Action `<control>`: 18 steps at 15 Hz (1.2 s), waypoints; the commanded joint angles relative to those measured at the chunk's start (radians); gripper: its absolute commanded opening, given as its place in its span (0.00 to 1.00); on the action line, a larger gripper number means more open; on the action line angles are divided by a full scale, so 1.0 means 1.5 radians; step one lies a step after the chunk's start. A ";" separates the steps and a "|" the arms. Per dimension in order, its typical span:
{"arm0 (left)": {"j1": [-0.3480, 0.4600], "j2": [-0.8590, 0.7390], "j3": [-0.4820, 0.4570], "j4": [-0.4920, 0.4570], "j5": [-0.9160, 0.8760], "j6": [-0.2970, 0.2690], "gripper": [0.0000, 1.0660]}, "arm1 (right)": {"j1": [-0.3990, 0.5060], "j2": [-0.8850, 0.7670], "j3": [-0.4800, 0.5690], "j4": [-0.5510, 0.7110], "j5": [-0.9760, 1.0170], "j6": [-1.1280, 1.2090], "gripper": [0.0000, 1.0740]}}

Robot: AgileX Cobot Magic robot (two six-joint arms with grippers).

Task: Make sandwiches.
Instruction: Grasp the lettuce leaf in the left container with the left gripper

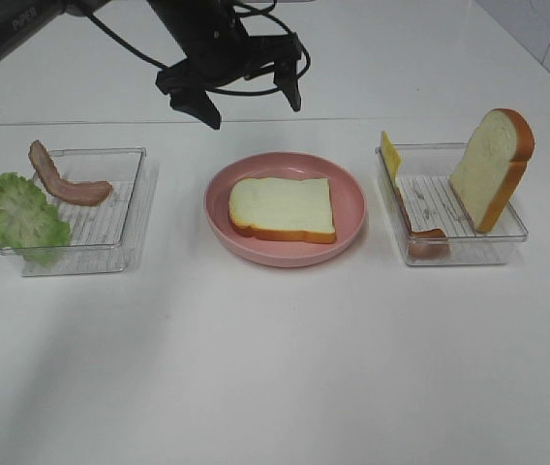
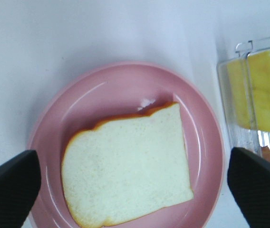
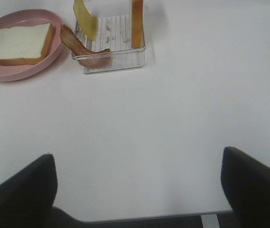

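Note:
One white bread slice with an orange-brown crust [image 1: 283,208] lies flat on the round pink plate [image 1: 352,194]. My left gripper [image 1: 253,105] is open and empty, hovering above and behind the plate. Its wrist view looks straight down on the slice [image 2: 130,166] and the plate [image 2: 125,76], with the gripper [image 2: 135,187] spread wide. Lettuce [image 1: 21,218] hangs over the left tray's edge and a bacon strip [image 1: 67,182] lies in that tray. The right tray holds a cheese square [image 1: 389,153], a bacon strip [image 1: 420,228] and an upright bread slice [image 1: 491,170]. My right gripper [image 3: 139,190] is open and empty over bare table, well short of that tray.
Two clear plastic trays stand on the white table, one to the left [image 1: 125,208] and one to the right [image 1: 507,232] of the plate. The right wrist view shows the right tray [image 3: 111,64] and the table's near edge [image 3: 163,216].

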State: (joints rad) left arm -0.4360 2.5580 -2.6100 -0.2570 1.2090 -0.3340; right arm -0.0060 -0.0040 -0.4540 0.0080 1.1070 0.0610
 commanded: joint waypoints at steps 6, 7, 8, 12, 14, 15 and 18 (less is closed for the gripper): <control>0.013 -0.178 0.131 0.123 0.073 0.022 0.94 | -0.003 -0.021 0.003 0.004 -0.005 -0.003 0.83; 0.019 -0.196 0.157 0.123 0.073 0.025 0.94 | -0.003 -0.021 0.003 0.004 -0.005 -0.003 0.83; 0.036 -0.243 0.222 0.123 0.073 0.035 0.94 | -0.003 -0.021 0.003 0.004 -0.005 -0.003 0.83; 0.119 -0.401 0.417 0.123 0.073 0.071 0.94 | -0.003 -0.021 0.003 0.004 -0.005 -0.003 0.83; 0.169 -0.467 0.502 0.126 0.073 0.085 0.93 | -0.003 -0.021 0.003 0.004 -0.005 -0.003 0.83; 0.187 -0.490 0.548 0.131 0.073 0.096 0.93 | -0.003 -0.021 0.003 0.004 -0.005 -0.003 0.83; 0.239 -0.528 0.691 0.143 0.047 0.125 0.93 | -0.003 -0.021 0.003 0.004 -0.005 -0.003 0.83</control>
State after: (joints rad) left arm -0.0890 1.7750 -1.6150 -0.0480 1.2170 -0.1630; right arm -0.0060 -0.0040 -0.4540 0.0110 1.1070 0.0610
